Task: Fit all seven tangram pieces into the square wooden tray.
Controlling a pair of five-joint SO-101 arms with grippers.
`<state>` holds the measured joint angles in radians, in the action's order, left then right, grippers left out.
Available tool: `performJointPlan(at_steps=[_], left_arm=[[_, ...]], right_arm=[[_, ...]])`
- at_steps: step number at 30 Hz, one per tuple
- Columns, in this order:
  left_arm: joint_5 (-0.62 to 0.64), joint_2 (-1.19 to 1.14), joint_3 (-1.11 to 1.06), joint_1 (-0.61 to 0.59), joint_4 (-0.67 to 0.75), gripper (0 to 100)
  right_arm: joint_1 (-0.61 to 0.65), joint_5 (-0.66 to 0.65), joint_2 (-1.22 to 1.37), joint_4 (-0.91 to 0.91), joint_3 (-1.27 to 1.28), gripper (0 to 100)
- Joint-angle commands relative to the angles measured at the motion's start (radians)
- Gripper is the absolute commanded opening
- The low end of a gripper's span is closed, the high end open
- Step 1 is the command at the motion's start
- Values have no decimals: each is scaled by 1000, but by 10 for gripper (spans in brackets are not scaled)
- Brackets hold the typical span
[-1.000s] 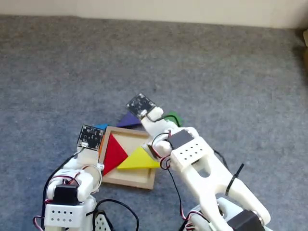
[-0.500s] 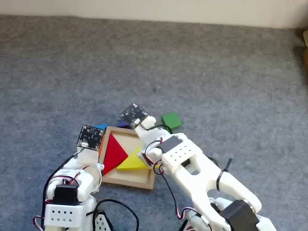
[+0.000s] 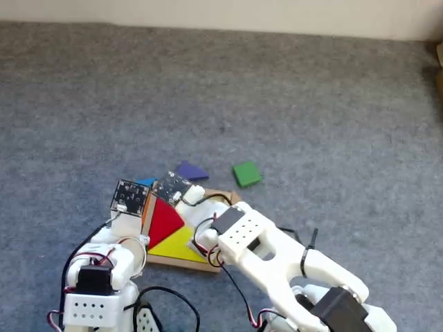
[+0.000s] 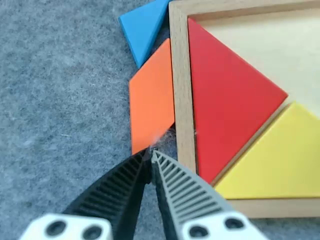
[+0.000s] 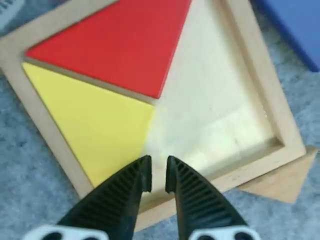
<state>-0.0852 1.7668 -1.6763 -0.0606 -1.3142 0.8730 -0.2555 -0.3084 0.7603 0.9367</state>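
- Wooden tray sits on the grey carpet before both arms, holding the red triangle and yellow triangle; about half its floor is bare.
- Orange parallelogram lies flat against the tray's outer rim, with the blue triangle just beside it.
- Left gripper, fingers pressed together, meets the orange tip; a shove here could shunt the tray.
- Right gripper, fingers narrowly apart and empty, hangs over the bare floor beside the yellow triangle; dipping could unseat it, and the arms crowd each other.

We note the square wooden tray holds the red triangle and yellow triangle flat. The orange parallelogram touches its 9 o'clock rim. The blue triangle lies at 11, the purple triangle at 12 and the green square at 2.
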Motion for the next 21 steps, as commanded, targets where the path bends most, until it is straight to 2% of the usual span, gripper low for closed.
performJointPlan(at_steps=[1, 13, 19, 21], left_arm=[[-6, 48, -21, -10, -5, 8], [-6, 48, -21, -10, -5, 8], [-6, 48, -21, -10, -5, 8], [-6, 48, -21, -10, -5, 8]], right_arm=[[12, 12, -10, 7, -8, 57], [-70, 9, -5, 12, -4, 52], [-99, 3, -1, 143, -8, 52], [-124, -46, -1, 165, -8, 52]])
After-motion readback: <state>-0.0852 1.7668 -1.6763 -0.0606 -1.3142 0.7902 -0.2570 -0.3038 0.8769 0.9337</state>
